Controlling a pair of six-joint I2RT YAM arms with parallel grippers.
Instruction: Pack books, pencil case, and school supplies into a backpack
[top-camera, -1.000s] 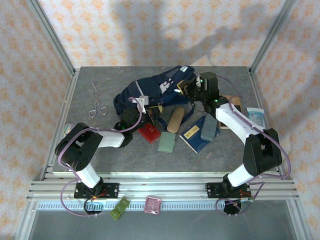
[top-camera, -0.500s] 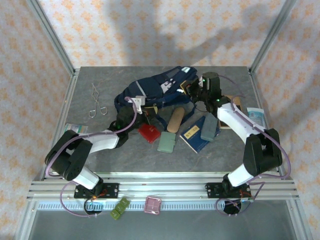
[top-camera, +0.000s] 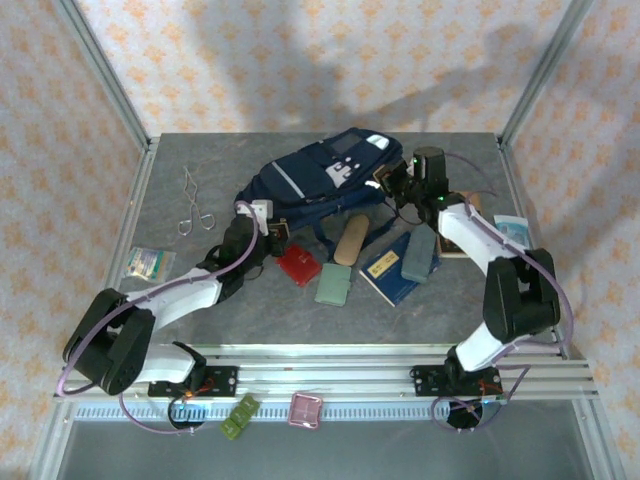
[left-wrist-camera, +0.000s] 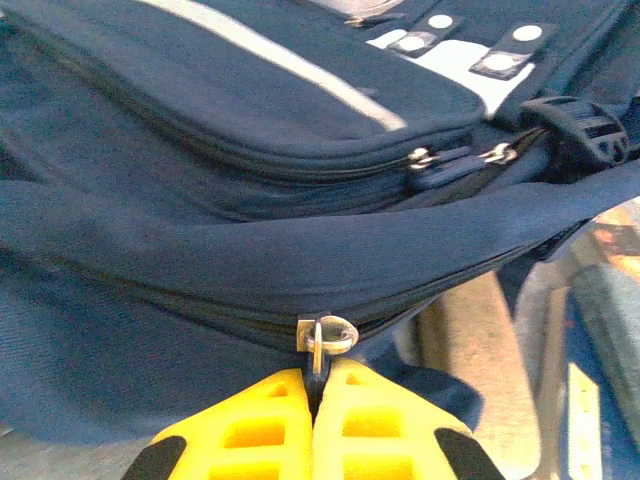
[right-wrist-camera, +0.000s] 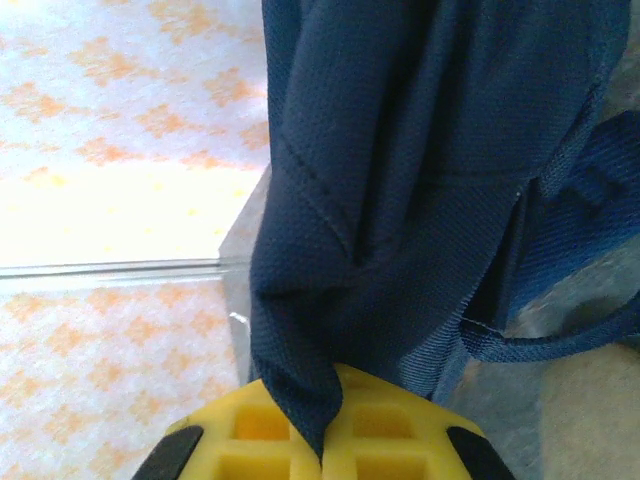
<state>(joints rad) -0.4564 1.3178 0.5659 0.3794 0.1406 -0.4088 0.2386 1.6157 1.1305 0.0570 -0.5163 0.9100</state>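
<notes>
2 arms stretched forward; left tool (left-wrist-camera: 318, 390), right tool (right-wrist-camera: 323, 452) pinched closed.

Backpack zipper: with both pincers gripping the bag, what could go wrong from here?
The left pincer pinches only the small metal zipper pull, which could slip free.
The right pincer grips just a thin fold of the backpack; if it slips, the bag may drag rather than open.
A dragged bag could shove the red case and pencil case beside it.

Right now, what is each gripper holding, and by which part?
The left gripper pinches the backpack's zipper pull; the right gripper clamps a fold of its fabric.
</notes>
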